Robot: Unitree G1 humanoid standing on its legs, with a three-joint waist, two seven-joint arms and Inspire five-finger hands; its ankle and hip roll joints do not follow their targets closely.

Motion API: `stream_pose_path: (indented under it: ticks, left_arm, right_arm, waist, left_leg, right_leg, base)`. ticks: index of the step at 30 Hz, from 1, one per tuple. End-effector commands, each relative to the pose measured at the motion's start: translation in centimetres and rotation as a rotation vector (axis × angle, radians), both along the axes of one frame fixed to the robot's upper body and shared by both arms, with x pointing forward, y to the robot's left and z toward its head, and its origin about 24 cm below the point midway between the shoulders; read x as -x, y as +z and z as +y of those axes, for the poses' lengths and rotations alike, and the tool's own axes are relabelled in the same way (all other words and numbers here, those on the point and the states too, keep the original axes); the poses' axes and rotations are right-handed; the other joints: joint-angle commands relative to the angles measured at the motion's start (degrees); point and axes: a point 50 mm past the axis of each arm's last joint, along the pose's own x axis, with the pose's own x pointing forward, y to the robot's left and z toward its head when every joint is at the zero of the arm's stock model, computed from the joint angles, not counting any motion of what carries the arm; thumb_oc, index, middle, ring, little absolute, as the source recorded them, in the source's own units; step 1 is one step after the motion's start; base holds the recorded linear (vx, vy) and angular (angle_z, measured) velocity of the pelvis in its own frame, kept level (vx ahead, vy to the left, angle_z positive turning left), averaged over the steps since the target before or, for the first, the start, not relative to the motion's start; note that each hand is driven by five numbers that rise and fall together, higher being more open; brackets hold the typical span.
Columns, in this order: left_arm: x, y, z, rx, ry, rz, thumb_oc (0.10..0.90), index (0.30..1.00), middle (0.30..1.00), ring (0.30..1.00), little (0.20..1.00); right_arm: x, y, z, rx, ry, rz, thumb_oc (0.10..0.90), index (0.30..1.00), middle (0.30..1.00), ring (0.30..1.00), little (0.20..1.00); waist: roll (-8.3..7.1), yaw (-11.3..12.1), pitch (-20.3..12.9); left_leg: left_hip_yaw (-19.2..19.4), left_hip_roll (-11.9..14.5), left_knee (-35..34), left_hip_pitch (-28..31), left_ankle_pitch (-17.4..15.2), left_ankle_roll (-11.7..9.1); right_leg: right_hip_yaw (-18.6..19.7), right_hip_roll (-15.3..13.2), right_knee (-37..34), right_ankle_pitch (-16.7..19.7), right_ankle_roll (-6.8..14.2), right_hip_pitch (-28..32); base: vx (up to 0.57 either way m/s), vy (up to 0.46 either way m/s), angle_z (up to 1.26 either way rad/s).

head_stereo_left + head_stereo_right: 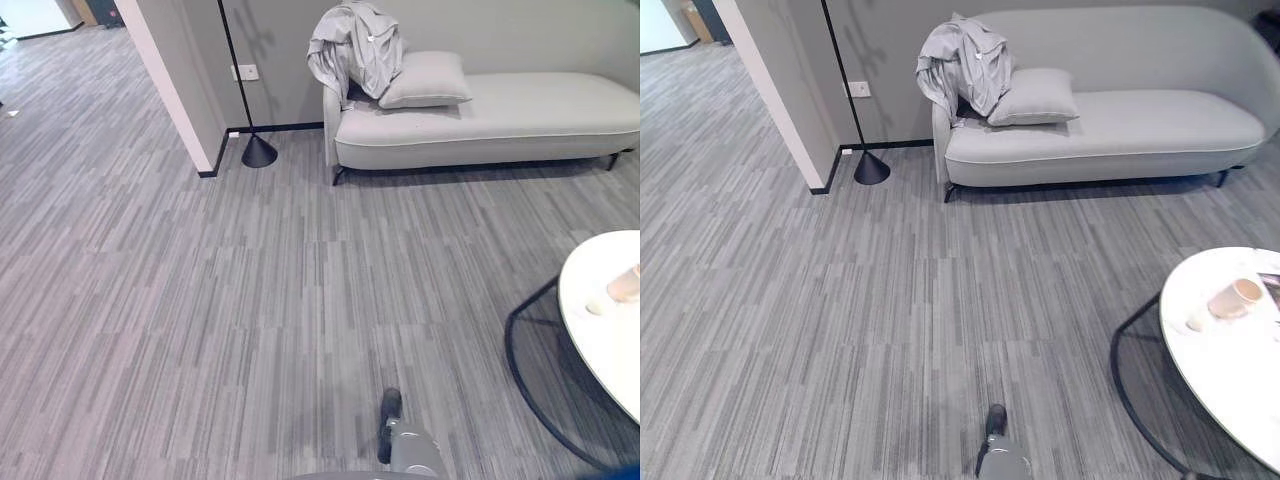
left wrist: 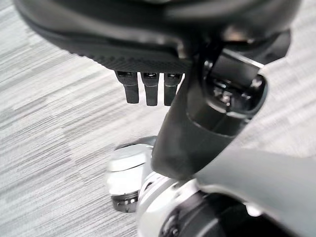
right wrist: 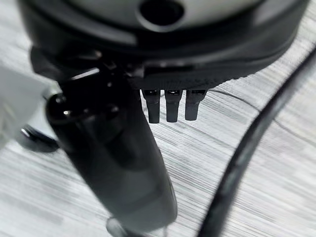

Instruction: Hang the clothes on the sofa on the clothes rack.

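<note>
The crumpled light-grey garment [image 1: 965, 62] is draped over the rounded arm and backrest corner of the pale grey upholstered sofa [image 1: 1120, 135], well ahead of both hands and far from either of them. A grey square cushion [image 1: 1033, 98] leans on the seat just beside the garment, touching it.

The left hand [image 2: 148, 74] hangs over the grey striped carpet floor [image 1: 200, 300], its dark fingers [image 2: 150, 91] straight and relaxed, pointing down, with the thumb standing out beside them; it holds nothing. The right hand [image 3: 168, 89] hangs the same way over the carpet, fingers [image 3: 172, 106] straight and loose, thumb apart from them, nothing in its grasp.

To the left of the sofa, against the grey wall, stands a thin black pole on a black cone-shaped base [image 1: 258, 152], with a white wall socket [image 1: 245, 72] just beside the pole.

On the right-hand side, nearer than the sofa, is a round white surface on a black wire frame [image 1: 1230, 390]. A small pale pink cup [image 1: 1235, 297] lies tilted on it, near a small white object whose kind cannot be told.
</note>
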Motion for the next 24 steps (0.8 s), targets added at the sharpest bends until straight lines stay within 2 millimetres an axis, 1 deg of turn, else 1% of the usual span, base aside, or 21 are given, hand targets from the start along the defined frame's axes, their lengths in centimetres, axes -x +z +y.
stream_pose_path:
  ticks: [1,2,3,4,5,6,7,9,10,11,12,13,15,16,17,19,20,21,22,23,24]
  left_arm:
    - [-3.7,0.5,-0.6,0.035,-0.028,-0.138,0.800,0.900,0.900,0.900,0.900]
    - [-4.7,0.8,-0.4,0.030,-0.028,-0.178,0.800,0.900,0.900,0.900,0.900]
    - [-4.7,0.8,-0.3,0.030,-0.028,-0.178,0.800,0.900,0.900,0.900,0.900]
    - [-5.1,1.0,-0.2,0.028,-0.009,-0.203,0.800,0.900,0.900,0.900,0.900]
    - [-6.3,1.4,0.3,0.024,0.021,-0.254,0.800,0.900,0.900,0.900,0.900]
    - [-6.3,1.4,0.3,0.023,0.021,-0.255,0.800,0.900,0.900,0.900,0.900]
    - [-6.5,1.5,0.5,0.018,0.024,-0.260,0.800,0.900,0.900,0.900,0.900]
    - [-7.2,1.7,0.5,0.005,0.057,-0.298,0.800,0.900,0.900,0.900,0.900]
    - [-7.1,1.7,0.3,0.012,0.089,-0.305,0.800,0.900,0.900,0.900,0.900]
    - [-6.8,1.6,0.3,0.015,0.133,-0.311,0.800,0.900,0.900,0.900,0.900]
    - [-6.2,1.5,0.6,0.002,0.203,-0.318,0.800,0.900,0.900,0.900,0.900]
    - [-6.2,1.5,0.6,0.001,0.203,-0.318,0.800,0.900,0.900,0.900,0.900]
    - [-5.1,1.2,0.6,-0.007,0.195,-0.277,0.800,0.900,0.900,0.900,0.900]
    - [-3.9,0.8,0.5,-0.006,0.184,-0.227,0.800,0.900,0.900,0.900,0.900]
    - [-3.9,0.8,0.5,-0.007,0.184,-0.226,0.800,0.900,0.900,0.900,0.900]
    - [-2.6,0.5,0.3,0.004,0.162,-0.170,0.800,0.900,0.900,0.900,0.900]
    - [-1.2,0.3,0.2,0.004,0.152,-0.117,0.800,0.900,0.900,0.900,0.900]
    - [-0.2,0.1,0.3,0.013,0.176,-0.085,0.800,0.900,0.900,0.900,0.900]
    - [0.6,0.0,-0.1,0.022,0.165,-0.051,0.800,0.900,0.900,0.900,0.900]
    - [0.7,-0.1,-0.2,0.030,0.169,-0.038,0.800,0.900,0.900,0.900,0.900]
    - [0.4,0.0,-0.1,0.027,0.145,-0.038,0.800,0.900,0.900,0.900,0.900]
  right_arm:
    - [-2.0,0.2,0.1,0.008,0.080,-0.065,0.800,0.900,0.900,0.900,0.900]
    - [-2.6,0.4,-0.4,0.028,0.093,-0.088,0.800,0.900,0.900,0.900,0.900]
    - [-2.6,0.4,-0.4,0.028,0.093,-0.088,0.800,0.900,0.900,0.900,0.900]
    - [-3.4,0.6,-0.7,0.040,0.088,-0.118,0.800,0.900,0.900,0.900,0.900]
    - [-5.2,1.2,-1.6,0.072,0.049,-0.188,0.800,0.900,0.900,0.900,0.900]
    - [-5.2,1.2,-1.6,0.071,0.049,-0.189,0.800,0.900,0.900,0.900,0.900]
    - [-8.6,1.6,-0.3,0.062,0.069,-0.271,0.800,0.900,0.900,0.900,0.900]
    - [-12.3,2.4,1.5,0.038,0.127,-0.396,0.800,0.900,0.900,0.900,0.900]
    - [-12.9,2.6,2.0,0.034,0.153,-0.416,0.800,0.900,0.900,0.900,0.900]
    - [-13.2,2.7,2.4,0.026,0.175,-0.438,0.800,0.900,0.900,0.900,0.900]
    - [-13.8,2.9,2.6,0.018,0.173,-0.464,0.800,0.900,0.900,0.900,0.900]
    - [-13.8,2.9,2.6,0.017,0.173,-0.464,0.800,0.900,0.900,0.900,0.900]
    - [-13.8,2.9,2.8,-0.005,0.151,-0.469,0.800,0.900,0.900,0.900,0.900]
    - [-13.3,2.6,3.1,-0.021,0.137,-0.449,0.800,0.900,0.900,0.900,0.900]
    - [-13.3,2.6,3.1,-0.022,0.136,-0.448,0.800,0.900,0.900,0.900,0.900]
    - [-12.6,2.2,3.5,-0.031,0.144,-0.419,0.800,0.900,0.900,0.900,0.900]
    - [-11.7,1.8,3.9,-0.042,0.137,-0.386,0.800,0.900,0.900,0.900,0.900]
    - [-11.0,1.5,4.1,-0.056,0.126,-0.358,0.800,0.900,0.900,0.900,0.900]
    - [-9.1,0.9,3.9,-0.061,0.067,-0.302,0.800,0.900,0.900,0.900,0.900]
    - [-7.2,0.4,3.4,-0.059,0.011,-0.252,0.800,0.900,0.900,0.900,0.900]
    - [-6.5,0.3,3.2,-0.052,-0.001,-0.230,0.800,0.900,0.900,0.900,0.900]
  waist:
    - [-2.18,1.4,0.1]
    - [-2.22,2.2,-0.4]
    - [-2.22,2.1,-0.4]
    - [-2.24,3.0,-0.5]
    - [-3.47,4.4,0.8]
    - [-3.84,4.2,0.7]
    - [-4.88,6.2,1.9]
    - [-7.14,8.5,4.0]
    - [-7.23,9.5,4.4]
    - [-7.46,10.3,4.2]
    - [-6.90,11.8,3.7]
    - [-7.07,11.8,3.6]
    - [-5.74,13.4,2.7]
    - [-4.43,15.8,1.9]
    - [-4.65,15.9,2.0]
    - [-4.89,17.7,2.2]
    - [-4.99,19.1,2.0]
    - [-4.94,19.6,0.8]
    - [-5.42,19.6,0.0]
    - [-6.77,18.8,-1.4]
    - [-6.96,18.0,-1.9]
  left_leg:
    - [-1.8,0.4,-3.7,1.7,9.1,0.4]
    - [-2.3,1.3,1.1,-0.5,14.5,-1.2]
    - [-2.4,1.3,1.2,-0.6,14.4,-1.3]
    - [-1.4,1.8,6.2,-2.3,17.7,-2.3]
    - [1.1,1.6,14.8,-7.7,22.8,-1.7]
    - [0.8,1.2,14.8,-8.1,23.1,-1.6]
    - [3.2,1.7,18.4,-10.9,22.3,0.2]
    - [7.5,-0.3,20.9,-16.3,16.3,2.5]
    - [8.9,-1.6,20.6,-18.4,13.2,2.7]
    - [10.5,-4.2,18.3,-21.4,10.3,3.3]
    - [13.0,-7.1,11.3,-24.0,7.4,3.9]
    - [13.0,-7.3,11.0,-24.1,7.7,4.0]
    - [14.7,-11.1,1.4,-27.4,12.0,5.1]
    - [12.5,-14.6,-6.7,-31.2,17.7,4.9]
    - [12.6,-14.8,-7.2,-30.7,17.8,4.9]
    - [11.7,-16.7,-8.6,-35.5,19.0,4.2]
    - [11.6,-16.6,-7.6,-36.4,21.0,4.4]
    - [11.0,-16.1,-7.8,-34.8,21.1,5.4]
    - [10.1,-16.3,-4.8,-34.5,21.6,6.9]
    - [10.3,-17.6,-3.2,-32.1,19.3,8.6]
    - [10.2,-18.2,-3.6,-29.7,18.4,9.5]
  right_leg:
    - [4.0,-3.4,-14.2,10.5,7.3,0.4]
    - [3.3,-2.2,-15.1,8.8,6.4,2.4]
    - [3.2,-2.3,-15.1,8.7,6.4,2.3]
    - [2.8,-0.8,-15.5,6.7,5.3,4.4]
    - [2.8,-0.3,-15.5,3.9,3.4,7.9]
    - [2.7,-0.8,-15.5,4.0,3.5,7.7]
    - [2.4,-0.9,-15.5,3.1,2.7,10.0]
    - [3.5,-1.7,-15.5,1.1,2.4,13.1]
    - [3.7,-1.5,-15.5,-0.1,2.5,14.5]
    - [3.7,-1.9,-15.5,-1.3,2.7,15.3]
    - [3.6,-1.5,-15.5,-3.6,3.1,17.6]
    - [3.6,-1.7,-15.5,-3.5,3.1,17.4]
    - [4.4,1.0,-15.5,-6.0,2.8,20.8]
    - [6.6,4.1,-15.5,-8.3,2.0,23.7]
    - [6.7,3.9,-15.5,-8.5,2.0,24.0]
    - [8.9,5.0,-15.5,-10.9,1.1,28.0]
    - [10.6,5.1,-15.0,-12.9,0.8,31.4]
    - [11.3,5.2,-13.5,-13.8,1.0,31.9]
    - [12.0,3.9,-9.8,-16.2,1.4,33.6]
    - [11.3,2.0,-2.6,-13.0,3.8,32.0]
    - [11.1,0.9,3.7,-10.0,4.7,30.1]
  base:
    - [0.63,-0.267,-0.11]
    - [0.47,-0.201,-0.03]
    - [0.46,-0.188,-0.10]
    - [0.42,-0.201,-0.13]
    - [0.41,-0.200,-0.06]
    - [0.40,-0.252,-0.03]
    - [0.23,-0.187,0.00]
    - [0.40,-0.186,0.00]
    - [0.43,-0.056,0.07]
    - [0.53,0.028,-0.12]
    - [0.40,0.047,-0.19]
    - [0.42,0.071,-0.18]
    - [0.48,0.089,0.07]
    - [0.49,0.080,0.28]
    - [0.51,0.074,0.45]
    - [0.48,0.117,-0.47]
    - [0.62,0.228,-1.39]
    - [0.80,0.382,-0.98]
    - [0.77,0.466,-0.80]
    - [0.74,0.503,-0.57]
    - [0.41,0.314,-0.58]
